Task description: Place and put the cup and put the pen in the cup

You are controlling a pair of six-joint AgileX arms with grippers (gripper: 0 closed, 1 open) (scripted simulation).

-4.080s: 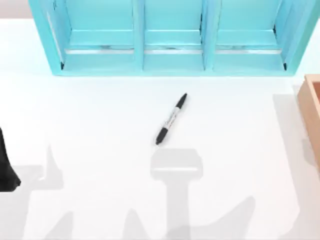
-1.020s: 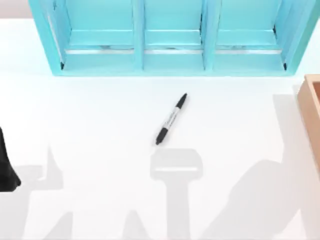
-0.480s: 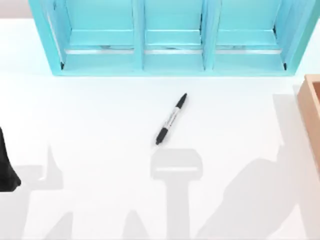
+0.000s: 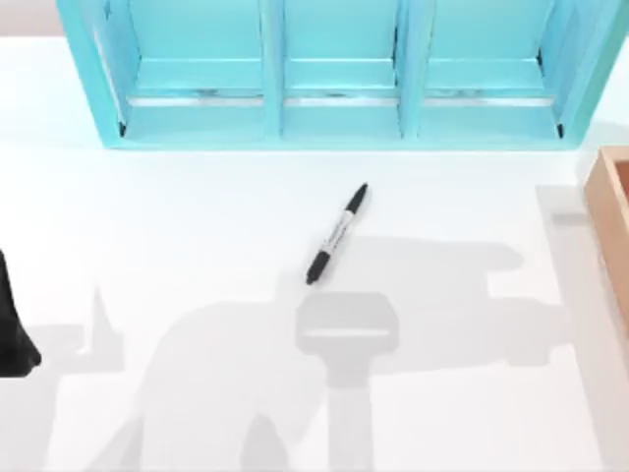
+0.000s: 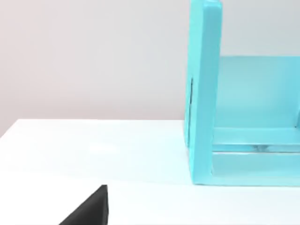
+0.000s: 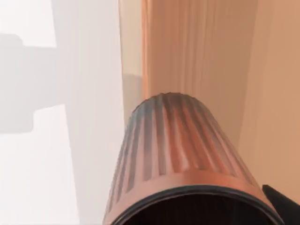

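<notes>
Since half a second ago the broad grey shadow on the table (image 4: 197,216) has swept from the lower right to spread across the middle, under and beside the pen (image 4: 336,234), which has not shifted. At my right wrist a black gripper tip (image 6: 283,206) shows at the cup's rim; whether its fingers are clamped I cannot tell. The cup (image 6: 180,159) sits close before that camera: copper-brown, with fine vertical ribs on a shiny wall, a dark rim and a dark interior, above the orange wooden box (image 6: 211,61). The black marker with its grey-white barrel lies slantwise near the table's centre, in front of the turquoise shelf (image 4: 339,74). My left arm (image 4: 12,324) is parked at the left edge.
</notes>
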